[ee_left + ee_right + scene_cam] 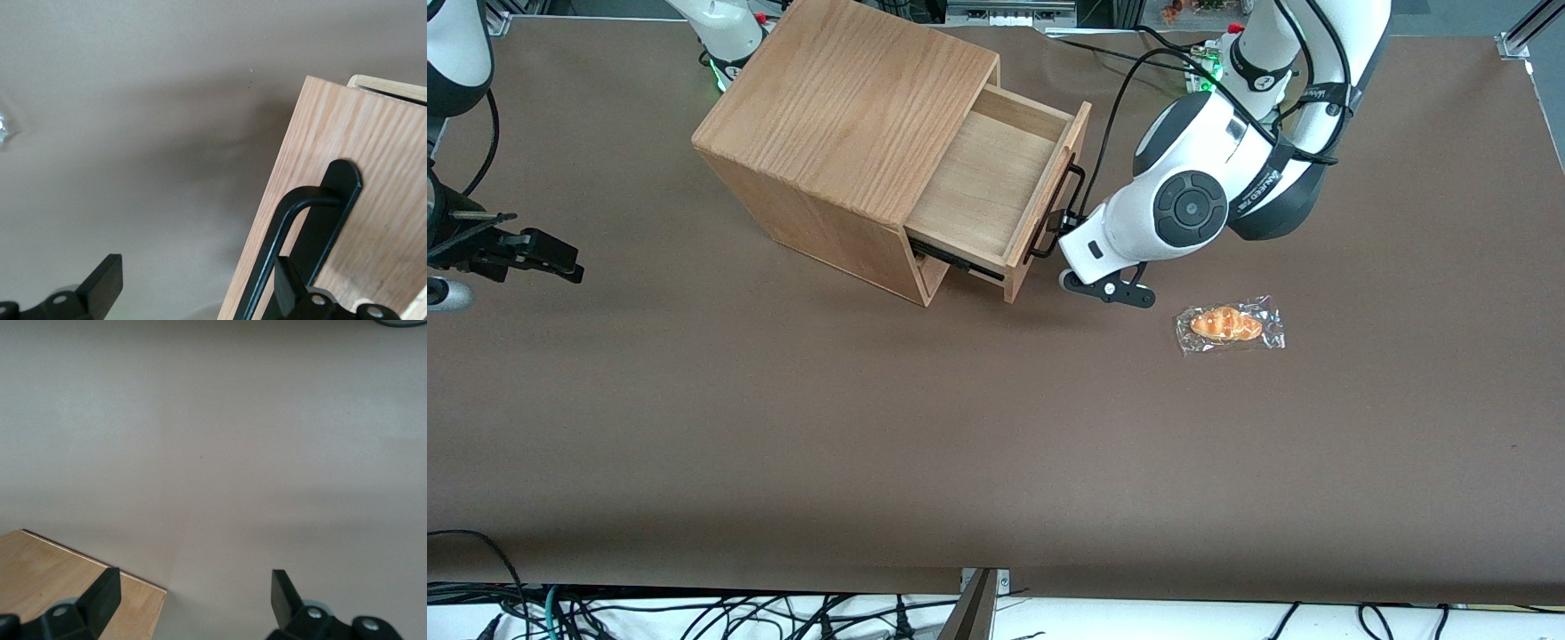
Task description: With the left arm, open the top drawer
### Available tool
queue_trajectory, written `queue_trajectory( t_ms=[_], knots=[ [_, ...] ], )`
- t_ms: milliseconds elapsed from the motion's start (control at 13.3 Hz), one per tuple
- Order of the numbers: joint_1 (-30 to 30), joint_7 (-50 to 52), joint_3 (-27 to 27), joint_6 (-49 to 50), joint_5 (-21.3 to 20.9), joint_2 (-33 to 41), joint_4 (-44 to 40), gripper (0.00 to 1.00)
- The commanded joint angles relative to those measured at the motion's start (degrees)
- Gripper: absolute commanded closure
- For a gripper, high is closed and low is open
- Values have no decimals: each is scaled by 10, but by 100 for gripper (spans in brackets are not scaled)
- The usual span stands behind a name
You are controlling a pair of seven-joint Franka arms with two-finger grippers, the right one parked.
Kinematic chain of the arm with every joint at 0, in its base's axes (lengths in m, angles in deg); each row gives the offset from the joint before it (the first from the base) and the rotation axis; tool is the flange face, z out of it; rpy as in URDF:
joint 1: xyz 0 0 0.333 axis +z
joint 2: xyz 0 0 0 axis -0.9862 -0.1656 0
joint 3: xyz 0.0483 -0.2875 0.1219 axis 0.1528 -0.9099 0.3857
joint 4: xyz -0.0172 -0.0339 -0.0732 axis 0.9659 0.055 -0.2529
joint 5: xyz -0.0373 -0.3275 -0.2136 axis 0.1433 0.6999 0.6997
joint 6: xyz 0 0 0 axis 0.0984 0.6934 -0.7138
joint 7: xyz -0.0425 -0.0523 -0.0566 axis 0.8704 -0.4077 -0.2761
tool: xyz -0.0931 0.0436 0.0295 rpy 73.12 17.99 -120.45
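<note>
The oak cabinet [845,98] stands on the brown table, and its top drawer [983,182] is pulled well out, showing a bare wooden floor. A black bar handle [1069,206] runs across the drawer front [373,173]. The left arm [1192,204] reaches down in front of the drawer, with its gripper [1063,227] at the handle. In the left wrist view the gripper [197,290] is open. One finger [290,283] sits between the handle bar [277,247] and the drawer front. The other finger [103,283] hangs over bare table.
A wrapped bread roll [1230,324] lies on the table [960,427], nearer to the front camera than the left wrist and toward the working arm's end. Black cables [1129,71] trail over the table near the arm's base.
</note>
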Motion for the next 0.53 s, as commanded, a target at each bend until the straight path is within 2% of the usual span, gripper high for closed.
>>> queue_trajectory(
  t_ms=[0, 150, 301, 451],
  knots=[
    [36, -4, 4, 27, -15, 31, 9, 0],
    [71, -4, 4, 51, -21, 33, -5, 0],
    [76, -2, 3, 71, -74, 35, -23, 0],
    [85, -2, 4, 76, -105, 47, -24, 0]
  ],
)
